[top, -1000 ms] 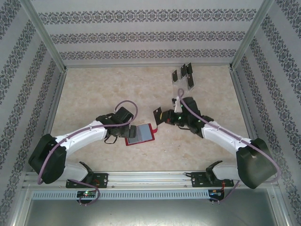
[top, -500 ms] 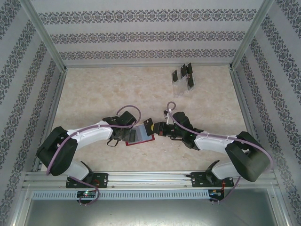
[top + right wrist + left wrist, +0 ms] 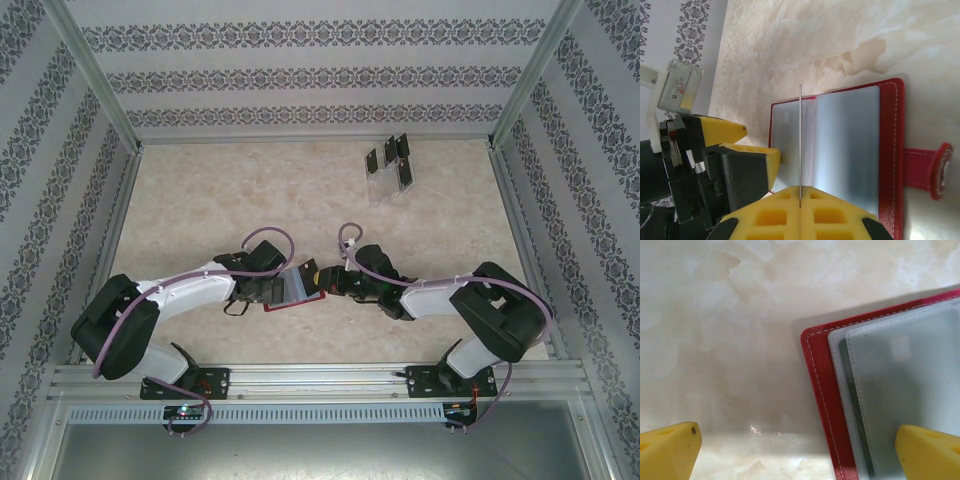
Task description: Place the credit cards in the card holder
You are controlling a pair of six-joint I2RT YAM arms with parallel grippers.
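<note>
Top view: card holder (image 3: 300, 290) lies open on the table (image 3: 200, 200), near-centre, between both arms. Left gripper (image 3: 266, 288) is at its left edge and right gripper (image 3: 320, 280) at its right edge. Other credit cards (image 3: 405, 178) stand in a clear rack (image 3: 383, 190), at the back, a little right of centre, well apart from the holder.

Left wrist: fingers spread wide, straddling the holder's red stitched edge. One yellow pad (image 3: 667, 450) is over bare table and the other is over the grey pocket panel (image 3: 900, 390). Can't tell whether it touches the panel.

Right wrist: yellow pads (image 3: 840, 215) are clamped together on one credit card (image 3: 800, 140), seen edge-on. It slants over the grey pages, just beside the fold. Can't tell if it's in a pocket. The red strap tab (image 3: 927, 170) sticks out from the holder's opposite edge.
</note>
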